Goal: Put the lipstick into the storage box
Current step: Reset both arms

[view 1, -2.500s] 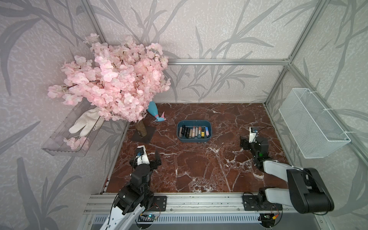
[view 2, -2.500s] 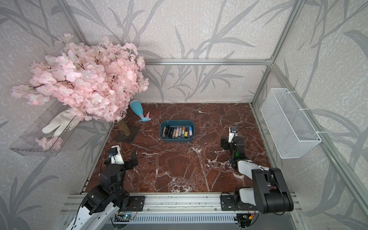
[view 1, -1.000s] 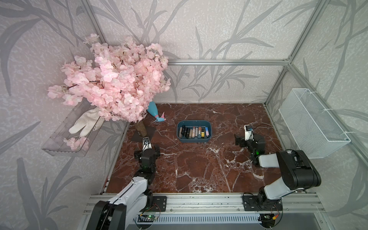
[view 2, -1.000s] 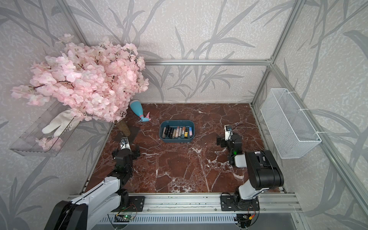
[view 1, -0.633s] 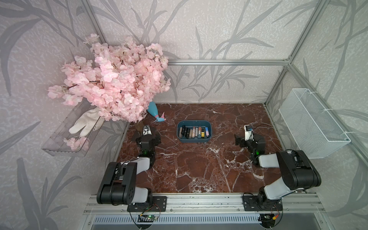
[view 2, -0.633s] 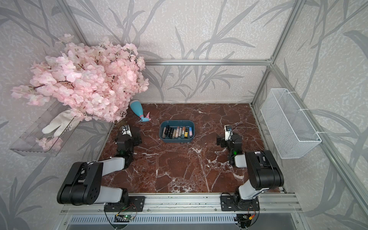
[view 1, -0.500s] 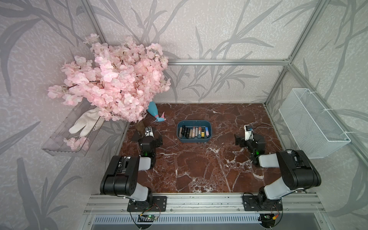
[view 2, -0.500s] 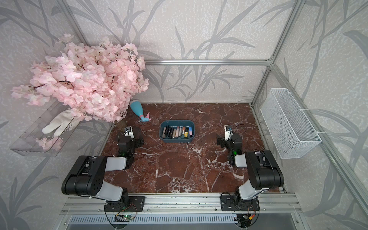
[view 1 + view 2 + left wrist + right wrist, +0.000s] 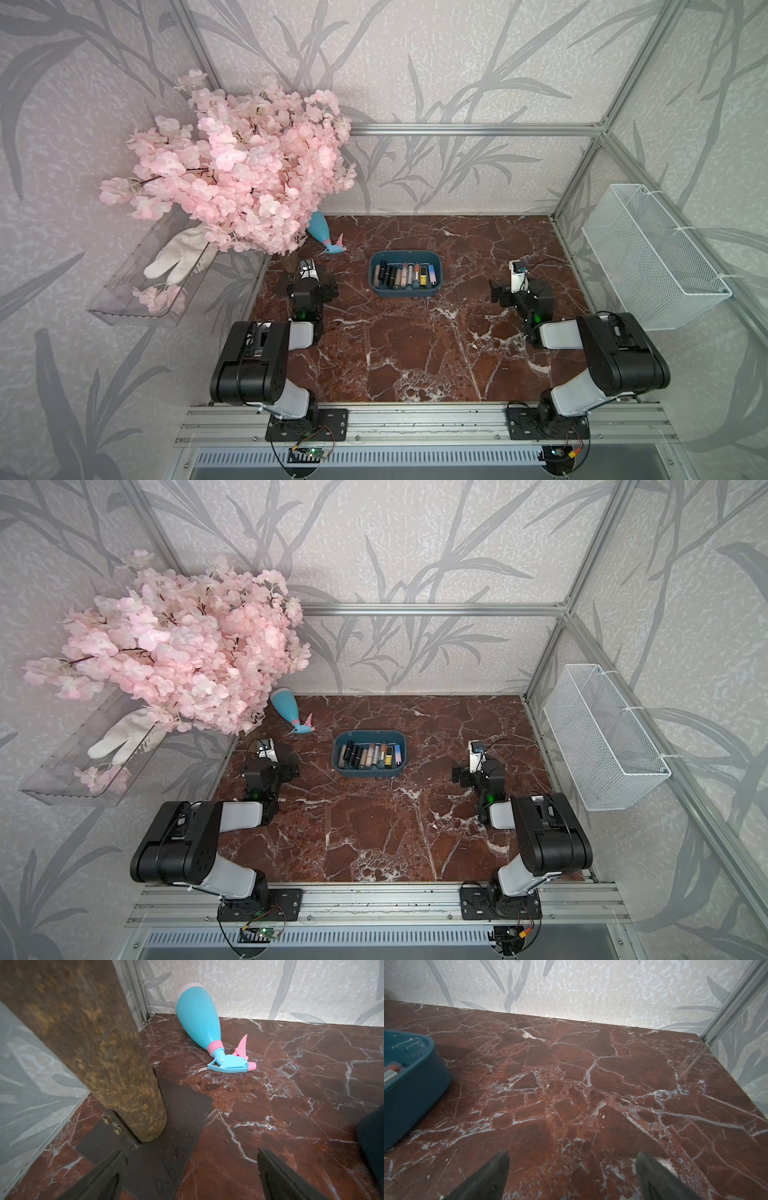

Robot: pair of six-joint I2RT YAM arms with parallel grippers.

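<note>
teal storage box (image 9: 405, 291) of lipsticks (image 9: 399, 276), faint illegible scrawl (image 9: 176, 1147) on base plate (image 9: 182, 1105)

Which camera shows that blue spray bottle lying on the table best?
The left wrist view: the spray bottle lies large, sharp and whole there. Both top views show it small, near the blossoms. The right wrist view misses it.
</note>
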